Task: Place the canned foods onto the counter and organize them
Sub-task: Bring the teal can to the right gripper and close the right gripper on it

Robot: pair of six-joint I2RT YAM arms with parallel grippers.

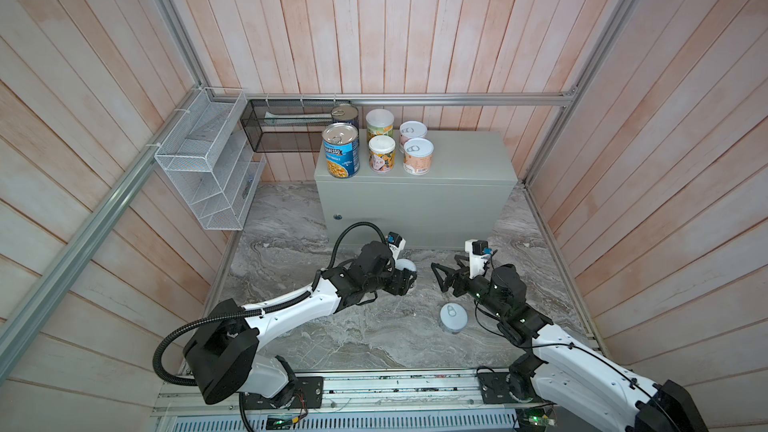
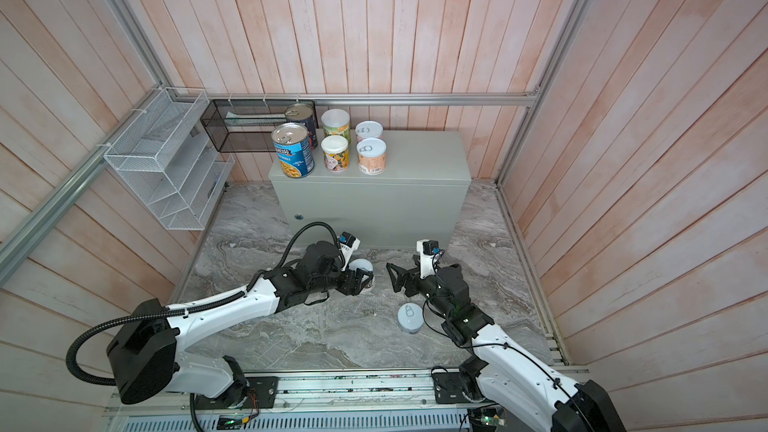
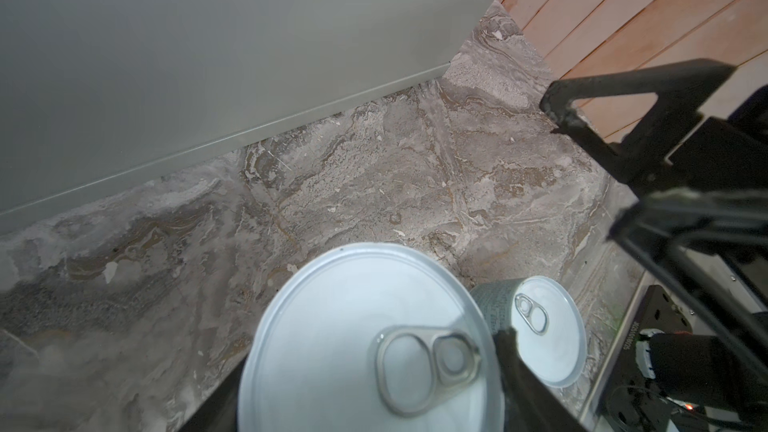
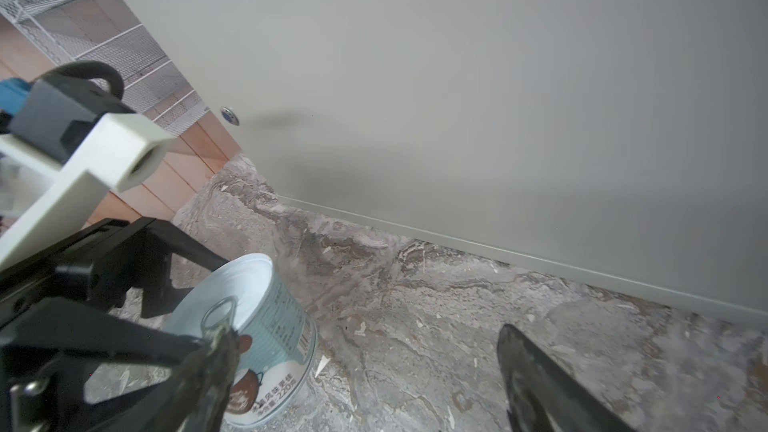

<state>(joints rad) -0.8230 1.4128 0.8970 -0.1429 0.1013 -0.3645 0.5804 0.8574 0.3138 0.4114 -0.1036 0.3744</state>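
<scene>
left gripper [image 2: 360, 279] clamps short white-lidded can [image 3: 365, 347] before grey-green metal box [image 1: 415, 201] | right gripper [image 1: 442, 274] open, empty | I fear low lift strikes box edge

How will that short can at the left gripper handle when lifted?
The short can looks rigid metal, so it likely won't deform. Its smooth round wall might slip in the left gripper. Squat and wide, it probably won't tip.

A robotics test cell dressed as a pantry corner is shown. Pinkish plank wall panels [image 1: 415, 14] are framed by aluminium extrusions [image 1: 415, 99], and a marble-patterned sheet [image 1: 332, 338] is laid as flooring. A white wire rack [image 1: 199, 160] is zip-tied to the frame. The left arm [image 1: 291, 311] and right arm [image 1: 582, 363] are bolted to a slotted base rail [image 1: 395, 386].
</scene>
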